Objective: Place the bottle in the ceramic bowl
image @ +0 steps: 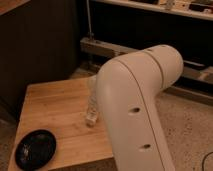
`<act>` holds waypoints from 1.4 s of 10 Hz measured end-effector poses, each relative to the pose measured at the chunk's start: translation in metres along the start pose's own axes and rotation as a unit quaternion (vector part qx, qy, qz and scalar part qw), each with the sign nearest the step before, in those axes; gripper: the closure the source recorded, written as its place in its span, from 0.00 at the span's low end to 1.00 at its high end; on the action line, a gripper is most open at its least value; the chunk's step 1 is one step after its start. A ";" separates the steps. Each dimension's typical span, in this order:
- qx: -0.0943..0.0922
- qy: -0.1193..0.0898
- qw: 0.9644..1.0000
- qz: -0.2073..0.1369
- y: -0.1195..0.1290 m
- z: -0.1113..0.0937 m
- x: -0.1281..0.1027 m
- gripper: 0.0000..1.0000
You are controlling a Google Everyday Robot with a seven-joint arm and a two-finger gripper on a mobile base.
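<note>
Claw over mid-tabletop (55, 107), showing past white arm's (132, 100) left edge.
Claw partly hidden behind arm, grip impossible to tell; black ceramic bowl (35, 148) near left, well apart from claw.

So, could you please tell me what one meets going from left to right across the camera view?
The ceramic bowl at the near-left corner of the table → the tool, showing right beside the arm → the robot arm. The tool is only partly in view, the rest presumably hidden behind the arm.
</note>
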 end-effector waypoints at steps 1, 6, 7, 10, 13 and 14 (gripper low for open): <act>-0.006 -0.001 0.999 -0.042 0.023 -0.012 0.015 1.00; -0.008 -0.016 0.961 -0.276 0.124 -0.109 0.088 1.00; -0.015 -0.011 0.942 -0.336 0.146 -0.126 0.112 1.00; -0.032 0.012 0.894 -0.446 0.180 -0.151 0.163 1.00; -0.035 0.014 0.888 -0.457 0.183 -0.154 0.169 1.00; -0.037 0.013 0.886 -0.462 0.184 -0.152 0.170 1.00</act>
